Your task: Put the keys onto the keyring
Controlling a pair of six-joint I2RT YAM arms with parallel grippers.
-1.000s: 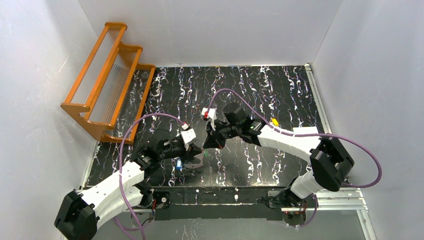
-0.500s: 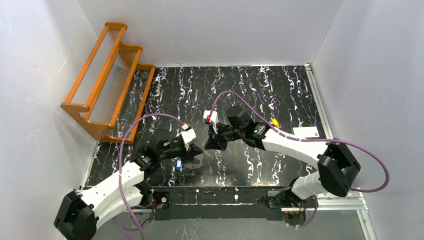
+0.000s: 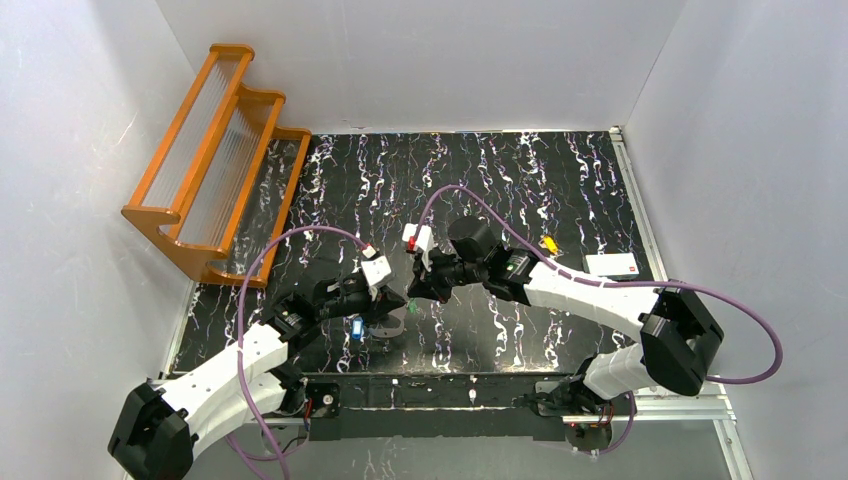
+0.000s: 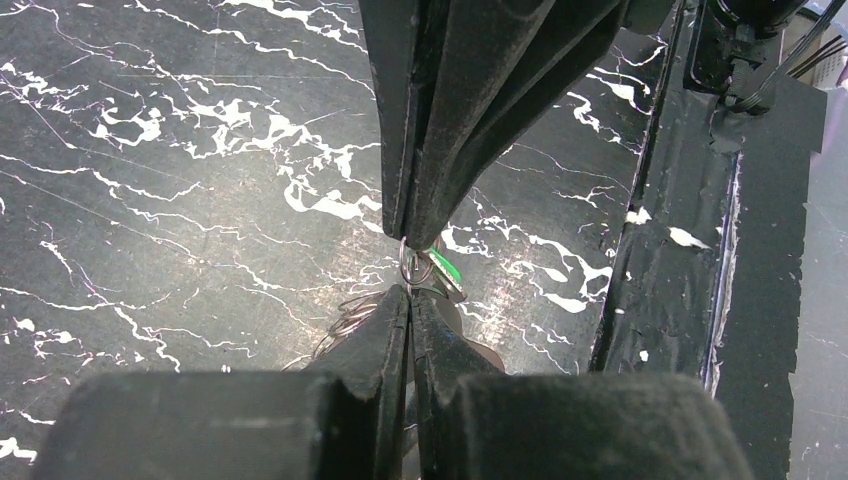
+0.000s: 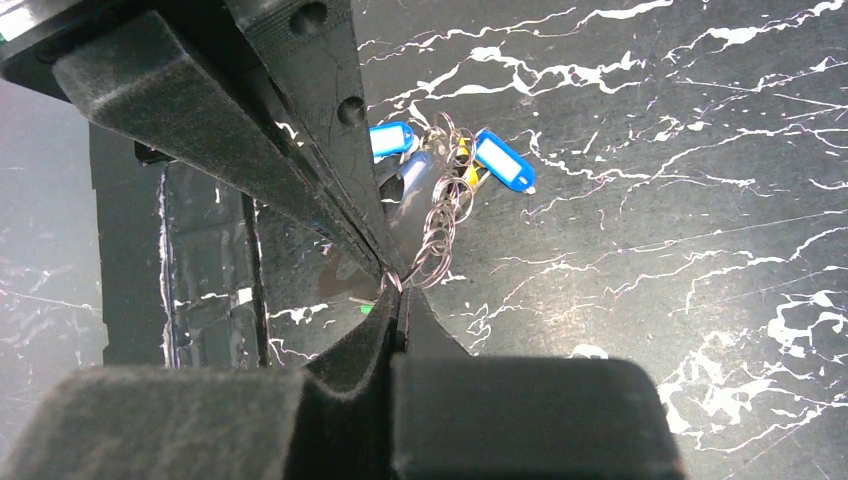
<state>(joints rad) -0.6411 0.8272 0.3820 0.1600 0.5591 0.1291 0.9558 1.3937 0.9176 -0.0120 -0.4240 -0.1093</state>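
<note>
My left gripper [image 4: 408, 300] is pinched tight on the thin wire loop of the keyring [image 4: 411, 262]; my right gripper [image 5: 397, 303] is clamped just as tight on that same loop from the opposite side, the two sets of tips almost touching; the green key [image 4: 446, 267] hangs just beside where they meet; from the loop a chain of wire rings trails away under my left fingers to the blue keys [image 5: 505, 160], and I cannot tell whether these rest on the black marbled table [image 3: 500, 180]; the yellow key [image 3: 549, 243] lies well apart, beside my right forearm; an orange rack [image 3: 215, 160] stands far beyond my left arm
</note>
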